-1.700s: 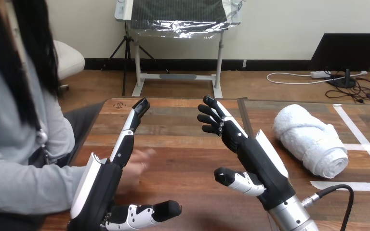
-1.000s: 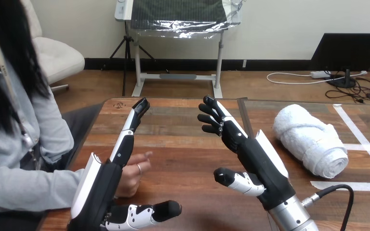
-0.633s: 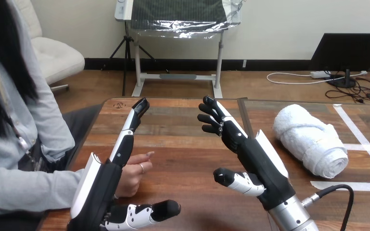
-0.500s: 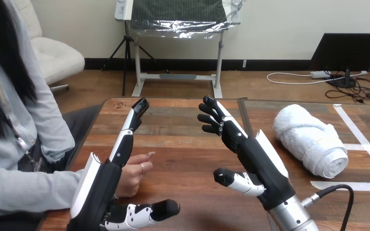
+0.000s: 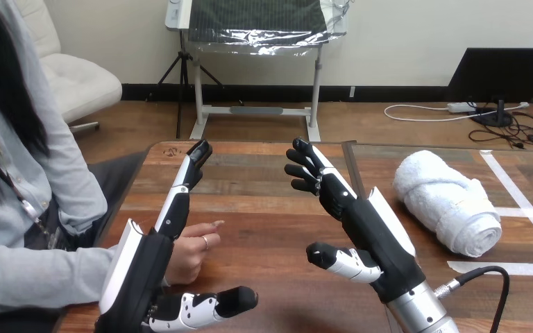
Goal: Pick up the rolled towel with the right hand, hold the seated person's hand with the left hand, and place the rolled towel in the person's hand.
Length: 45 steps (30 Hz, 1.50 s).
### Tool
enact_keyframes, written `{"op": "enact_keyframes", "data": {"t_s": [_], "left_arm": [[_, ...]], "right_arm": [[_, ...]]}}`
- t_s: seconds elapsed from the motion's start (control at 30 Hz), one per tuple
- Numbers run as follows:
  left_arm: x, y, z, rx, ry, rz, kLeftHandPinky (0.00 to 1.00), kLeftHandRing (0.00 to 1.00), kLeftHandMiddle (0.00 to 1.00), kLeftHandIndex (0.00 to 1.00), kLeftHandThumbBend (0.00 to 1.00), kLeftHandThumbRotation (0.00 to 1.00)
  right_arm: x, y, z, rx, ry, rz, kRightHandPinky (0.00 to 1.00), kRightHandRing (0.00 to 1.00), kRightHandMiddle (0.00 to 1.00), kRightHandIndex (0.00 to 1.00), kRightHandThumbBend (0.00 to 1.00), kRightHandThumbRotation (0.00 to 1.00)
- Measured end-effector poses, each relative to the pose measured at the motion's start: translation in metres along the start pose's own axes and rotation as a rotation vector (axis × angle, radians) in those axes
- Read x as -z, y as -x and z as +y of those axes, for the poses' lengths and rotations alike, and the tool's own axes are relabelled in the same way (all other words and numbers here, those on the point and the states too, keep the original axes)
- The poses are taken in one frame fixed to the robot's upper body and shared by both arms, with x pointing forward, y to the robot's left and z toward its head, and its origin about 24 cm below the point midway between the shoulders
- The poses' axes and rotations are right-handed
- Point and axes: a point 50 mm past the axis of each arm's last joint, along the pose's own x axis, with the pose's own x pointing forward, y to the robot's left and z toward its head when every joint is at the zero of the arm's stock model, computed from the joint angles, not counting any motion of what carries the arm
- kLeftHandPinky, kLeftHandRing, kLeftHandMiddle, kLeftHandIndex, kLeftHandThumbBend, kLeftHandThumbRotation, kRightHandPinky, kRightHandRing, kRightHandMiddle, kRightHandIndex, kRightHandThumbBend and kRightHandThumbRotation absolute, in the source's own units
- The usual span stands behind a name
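My left hand (image 5: 146, 274): lower left of the frame, edge-on above the brown wooden table (image 5: 264, 208), with its white shell facing left.
Left fingers (image 5: 180, 194): straight and close together, reaching up toward the upper middle of the frame. They hold nothing.
Left thumb (image 5: 208, 305): stuck out to the right, near the bottom edge.
My right hand (image 5: 368, 232): centre of the frame, rising from my silver forearm at the lower right. It is empty.
Right fingers (image 5: 305, 166): loosely spread and slightly bent at the tips, pointing to the upper middle.
Right thumb (image 5: 336, 258): held out to the left, apart from the fingers.
White rolled towel (image 5: 447, 201): lying on its side on the table at the right of the frame. It is well apart from my right hand and touches neither hand.
Person's hand (image 5: 193, 251): left of centre, coming out of a grey sleeve, with one finger stretched out to the right and the others curled. It is just to the right of my left hand and partly behind it, and I cannot tell whether the two touch.
White tape lines (image 5: 520, 198): stuck on the table at the far right, beside and under the towel.
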Motion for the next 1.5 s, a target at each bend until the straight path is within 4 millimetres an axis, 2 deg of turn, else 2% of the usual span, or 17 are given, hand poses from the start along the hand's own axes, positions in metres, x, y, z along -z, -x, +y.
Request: {"op": "enact_keyframes", "data": {"t_s": [0.43,0.7,1.13,1.5], "left_arm": [[0.000,0.000,0.000,-0.001,-0.002,-0.001,0.91,1.00,1.00,1.00,1.00,0.68],[0.000,-0.001,0.001,-0.002,-0.002,-0.003,0.91,1.00,1.00,1.00,1.00,0.68],[0.000,-0.001,0.000,-0.001,0.000,-0.003,0.90,1.00,1.00,1.00,1.00,0.67],[0.000,-0.001,0.000,0.001,0.001,-0.004,0.91,1.00,1.00,1.00,1.00,0.68]], "right_arm": [[0.000,0.000,-0.002,0.012,0.011,0.003,0.88,0.92,0.95,0.96,1.00,0.78],[0.000,-0.001,-0.010,0.056,0.044,0.007,0.87,0.92,0.94,0.95,1.00,0.75],[-0.002,-0.015,-0.042,0.165,0.149,0.037,0.87,0.92,0.94,0.94,1.00,0.69],[-0.011,-0.033,-0.074,0.282,0.236,0.044,0.94,0.97,0.96,0.95,1.00,0.62]]}}
